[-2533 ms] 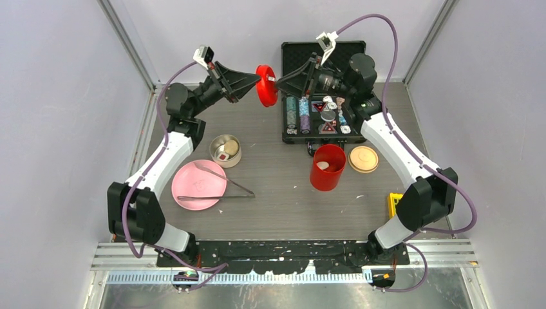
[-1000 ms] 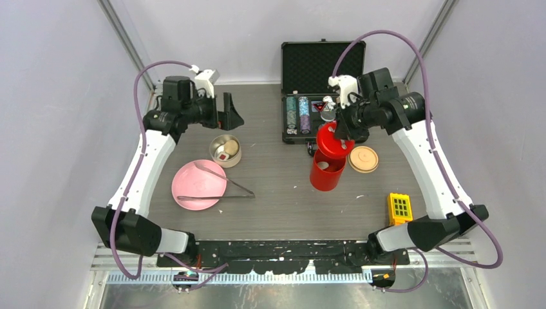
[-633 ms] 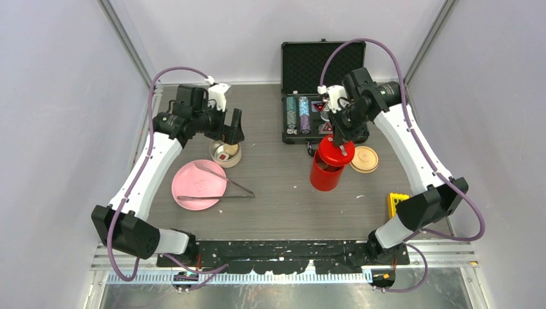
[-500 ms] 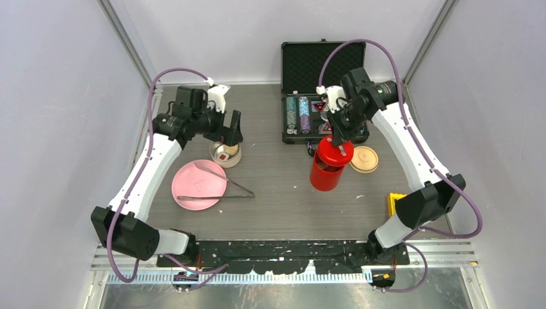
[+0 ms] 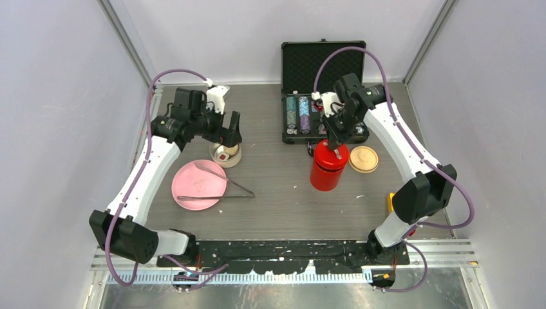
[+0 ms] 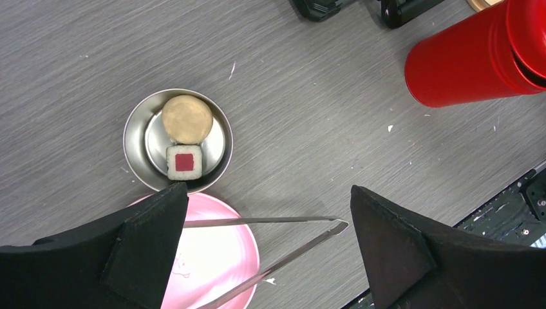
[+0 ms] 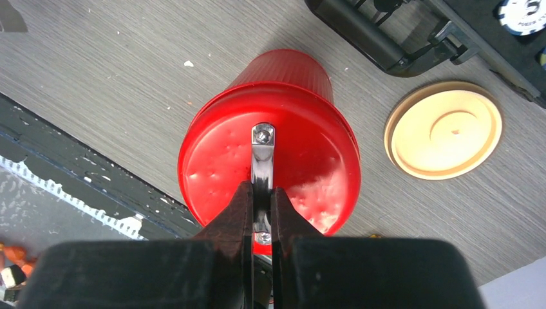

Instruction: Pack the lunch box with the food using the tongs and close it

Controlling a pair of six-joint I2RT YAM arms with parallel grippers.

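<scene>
Since the earlier frame the right arm had carried the red lid (image 7: 212, 161) down from mid-air onto the red canister (image 5: 325, 177), and the left arm had drawn in over the steel bowl (image 6: 132, 129).

The right gripper (image 7: 261, 190) was nearly shut, pinching the lid's metal handle (image 7: 263, 154) across its width. The handle's long axis ran straight away from the wrist, and the lid lay directly beneath the fingers, centred on the canister mouth. Whether it was pressed fully home could not be told from above. The next move likely turned on that stacking: gripper, lid and canister in one vertical line, so a release and a straight lift would suit.

The left gripper (image 6: 267, 193) hung wide open and empty well above the bowl, which held a white cube with red centre (image 6: 183, 161) and a tan round piece (image 6: 187, 118). The beige disc lid (image 5: 363, 158) lay just beside the canister — nearer the right arm, well apart from the bowl.
</scene>
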